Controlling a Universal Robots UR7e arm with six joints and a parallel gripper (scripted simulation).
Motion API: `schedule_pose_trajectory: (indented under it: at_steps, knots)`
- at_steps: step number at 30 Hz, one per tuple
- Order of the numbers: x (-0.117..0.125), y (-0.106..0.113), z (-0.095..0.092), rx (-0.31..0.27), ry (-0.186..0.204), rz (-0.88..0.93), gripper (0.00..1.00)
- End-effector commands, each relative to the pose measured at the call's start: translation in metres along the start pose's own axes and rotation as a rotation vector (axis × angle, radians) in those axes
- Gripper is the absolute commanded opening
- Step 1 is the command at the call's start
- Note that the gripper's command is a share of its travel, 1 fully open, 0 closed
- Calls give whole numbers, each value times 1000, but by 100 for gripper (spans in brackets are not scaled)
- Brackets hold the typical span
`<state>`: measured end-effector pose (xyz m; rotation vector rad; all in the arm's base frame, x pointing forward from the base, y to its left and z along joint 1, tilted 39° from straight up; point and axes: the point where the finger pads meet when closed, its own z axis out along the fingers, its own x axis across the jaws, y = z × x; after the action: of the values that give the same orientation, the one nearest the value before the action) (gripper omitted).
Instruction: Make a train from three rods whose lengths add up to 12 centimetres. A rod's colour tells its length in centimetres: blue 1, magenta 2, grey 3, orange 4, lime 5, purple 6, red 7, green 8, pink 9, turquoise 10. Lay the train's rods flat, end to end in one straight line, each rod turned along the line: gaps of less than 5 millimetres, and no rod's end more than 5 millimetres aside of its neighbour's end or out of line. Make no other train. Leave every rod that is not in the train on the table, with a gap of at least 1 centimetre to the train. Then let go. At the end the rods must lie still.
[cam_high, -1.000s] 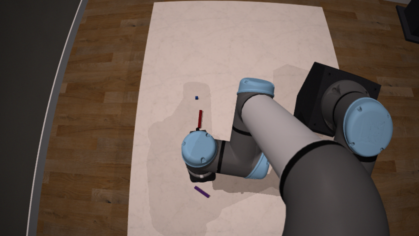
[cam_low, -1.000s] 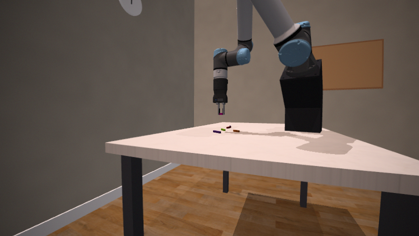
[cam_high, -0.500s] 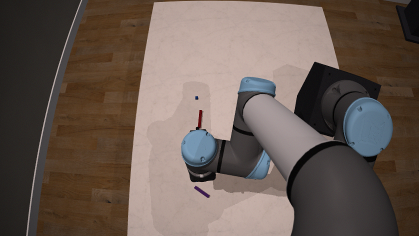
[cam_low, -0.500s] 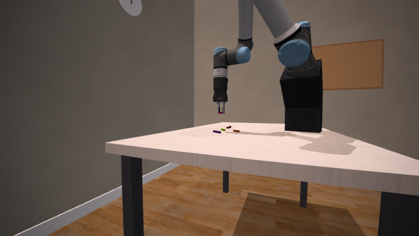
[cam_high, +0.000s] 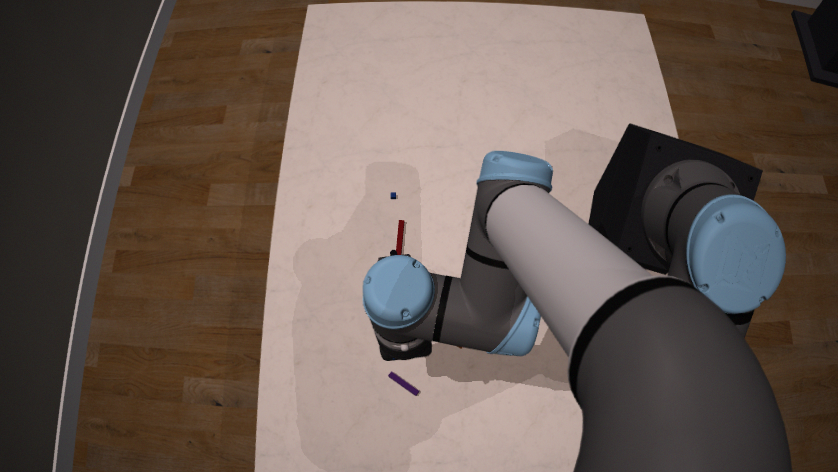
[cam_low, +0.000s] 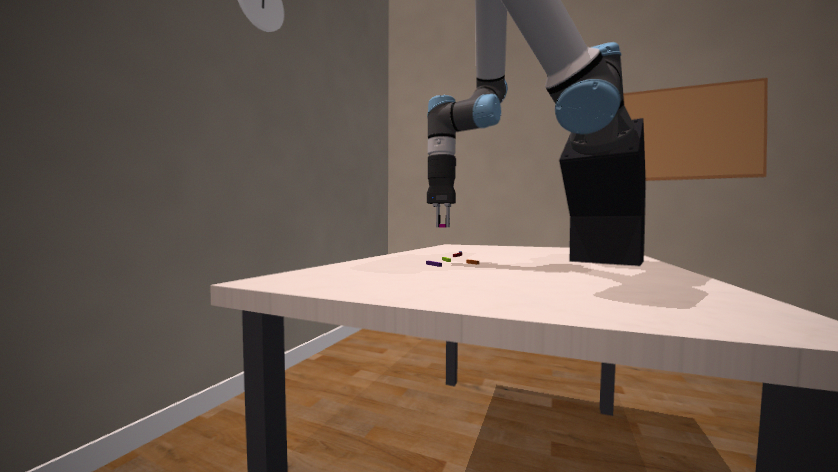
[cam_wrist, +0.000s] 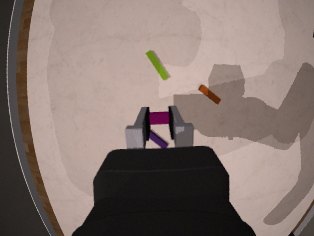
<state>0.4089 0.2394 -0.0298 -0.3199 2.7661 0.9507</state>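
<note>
My gripper (cam_low: 443, 223) (cam_wrist: 159, 116) is shut on the magenta rod (cam_low: 442, 225) (cam_wrist: 159, 118), gripped by its two ends, high above the table. In the top view the wrist hides both. The lime rod (cam_low: 446, 259) (cam_wrist: 157, 65) and orange rod (cam_low: 472, 262) (cam_wrist: 209, 94) lie apart, slanted. The purple rod (cam_high: 404, 384) (cam_low: 433, 263) (cam_wrist: 159, 139) lies slanted, partly hidden in the wrist view. The red rod (cam_high: 400, 237) (cam_low: 456, 254) lies farther back, with the small blue rod (cam_high: 393, 195) beyond it, apart. No rods lie joined end to end.
The pale table (cam_high: 469, 70) (cam_low: 351, 293) (cam_wrist: 110, 30) carries the rods. The black robot base (cam_high: 615, 199) (cam_low: 606, 234) stands at its right side. The arm reaches across the table from there. The table's left edge lies left of the rods in the top view.
</note>
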Motion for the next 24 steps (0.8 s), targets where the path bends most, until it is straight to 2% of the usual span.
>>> schedule_pose_trajectory:
  at_steps: [1,9,11,24]
  knots:
    - [0,-8,0,4,0,-34,40]
    - [3,-33,0,13,2,-146,40]
    - [3,-33,0,13,2,-146,40]
    - [16,-93,-1,28,14,-448,40]
